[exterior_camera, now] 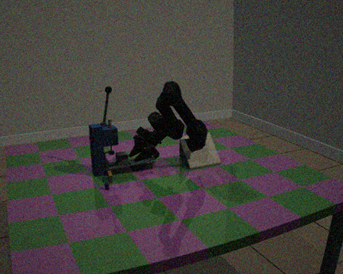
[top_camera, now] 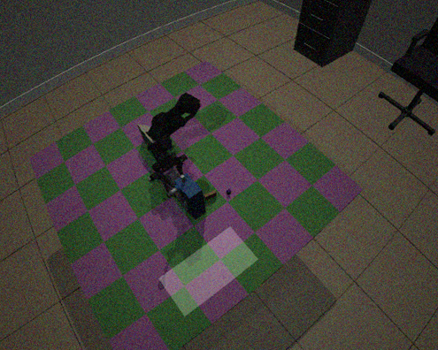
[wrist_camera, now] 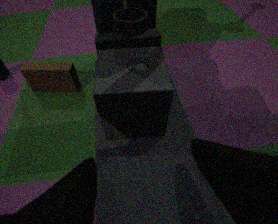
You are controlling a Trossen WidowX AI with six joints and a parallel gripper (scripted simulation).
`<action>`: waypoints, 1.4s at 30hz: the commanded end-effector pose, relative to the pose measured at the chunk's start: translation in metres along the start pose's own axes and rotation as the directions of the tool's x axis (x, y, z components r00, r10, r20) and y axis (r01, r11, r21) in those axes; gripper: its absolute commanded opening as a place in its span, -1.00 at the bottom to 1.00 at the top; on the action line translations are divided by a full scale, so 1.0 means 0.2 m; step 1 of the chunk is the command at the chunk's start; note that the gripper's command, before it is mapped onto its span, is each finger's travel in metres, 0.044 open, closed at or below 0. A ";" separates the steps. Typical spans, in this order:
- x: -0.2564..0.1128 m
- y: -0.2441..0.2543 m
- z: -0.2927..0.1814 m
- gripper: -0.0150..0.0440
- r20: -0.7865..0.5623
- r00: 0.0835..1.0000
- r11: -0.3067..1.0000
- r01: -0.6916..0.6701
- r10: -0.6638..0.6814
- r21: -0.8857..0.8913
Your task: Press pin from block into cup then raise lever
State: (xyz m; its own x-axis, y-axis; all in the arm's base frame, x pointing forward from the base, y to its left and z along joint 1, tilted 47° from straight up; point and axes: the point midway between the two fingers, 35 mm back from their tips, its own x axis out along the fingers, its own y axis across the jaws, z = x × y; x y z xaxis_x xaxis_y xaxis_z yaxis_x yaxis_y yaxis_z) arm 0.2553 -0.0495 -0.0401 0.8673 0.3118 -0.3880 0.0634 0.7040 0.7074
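"Is the pincer holding anything?"

"No, the gripper (top_camera: 168,170) (exterior_camera: 142,158) (wrist_camera: 144,155) stands fairly wide, with nothing between its fingers. In the wrist view both fingers are black shapes cut off by the lower edge."

"And the block?"

"The grey block (exterior_camera: 121,156) (wrist_camera: 133,112) sits on the press's long base (exterior_camera: 132,166) (wrist_camera: 142,195), just beyond the fingertips. From the exterior it's a dim lump, right of the punch (exterior_camera: 112,149) and not squarely beneath it. The arm covers it from above."

"Can you see the pin?"

"Only a pale round spot on the block's top; too grainy to be sure. I can't make out the cup either."

"The lever?"

"The lever (exterior_camera: 106,108) is upright over the blue press (top_camera: 190,187) (exterior_camera: 98,150). The wrist view crops the press at the top."

"Anything in the way?"

"A brown bar (top_camera: 210,195) (exterior_camera: 109,176) (wrist_camera: 51,77) lies beside the base, on its left in the wrist view, with a small dark piece (top_camera: 228,192) (exterior_camera: 106,187) (wrist_camera: 3,70) farther left. Neither stands between fingers and block."
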 end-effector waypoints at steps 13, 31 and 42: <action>-0.01 0.00 0.00 0.53 0.001 1.000 1.000 0.003 -0.003 0.002; -0.01 0.00 -0.01 -0.39 0.003 1.000 1.000 0.002 -0.002 -0.003; -0.01 0.01 0.00 -0.39 -0.001 1.000 1.000 0.013 -0.013 0.009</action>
State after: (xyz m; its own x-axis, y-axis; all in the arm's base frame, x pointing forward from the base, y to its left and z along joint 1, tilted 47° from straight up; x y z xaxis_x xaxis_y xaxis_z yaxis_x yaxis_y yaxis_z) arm 0.2527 -0.0488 -0.0393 0.8670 0.3094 -0.3905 0.0678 0.7033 0.7076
